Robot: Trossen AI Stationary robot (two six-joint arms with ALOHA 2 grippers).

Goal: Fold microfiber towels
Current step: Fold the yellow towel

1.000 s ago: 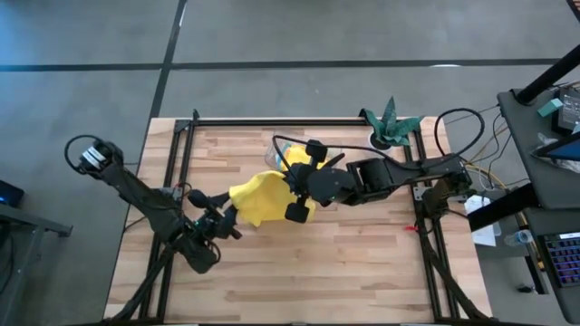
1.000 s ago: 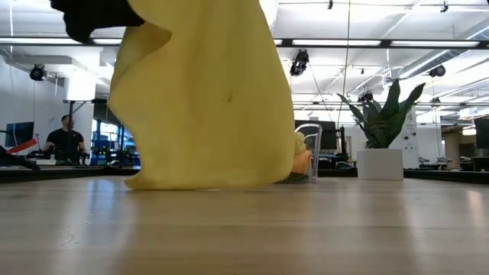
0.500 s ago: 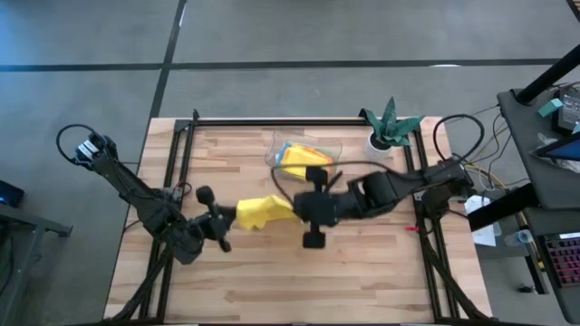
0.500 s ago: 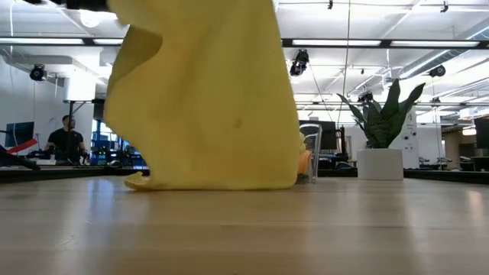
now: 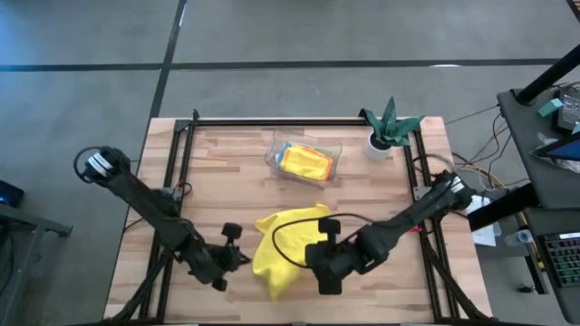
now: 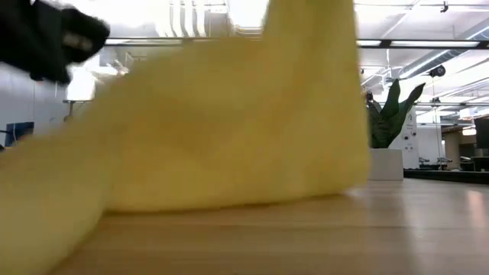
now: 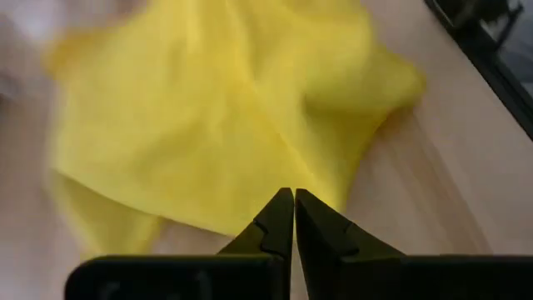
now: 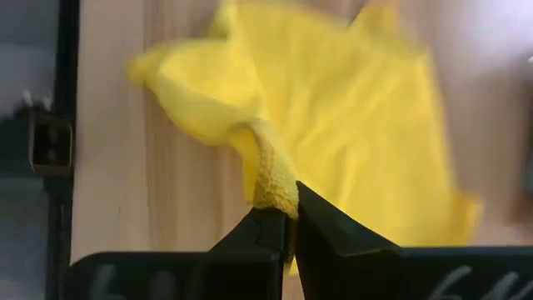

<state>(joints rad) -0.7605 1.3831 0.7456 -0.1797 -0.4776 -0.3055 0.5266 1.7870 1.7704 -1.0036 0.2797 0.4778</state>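
Yellow microfiber towel point(image 5: 281, 244) lies crumpled on the wooden desk point(image 5: 362, 190) between both end effectors, soft, light and limp. Right end effector point(image 8: 290, 218) pinches a raised fold; left end effector point(image 7: 294, 218) is pressed together, empty, just beside the cloth's edge, where a corner looks the best hold.

Nubby matt yellow cloth towel point(image 5: 283, 237) on smooth pale wood table point(image 5: 399, 190)

Nothing to read here: no text, label, brand, number or sign is legible on anything in any of the views.
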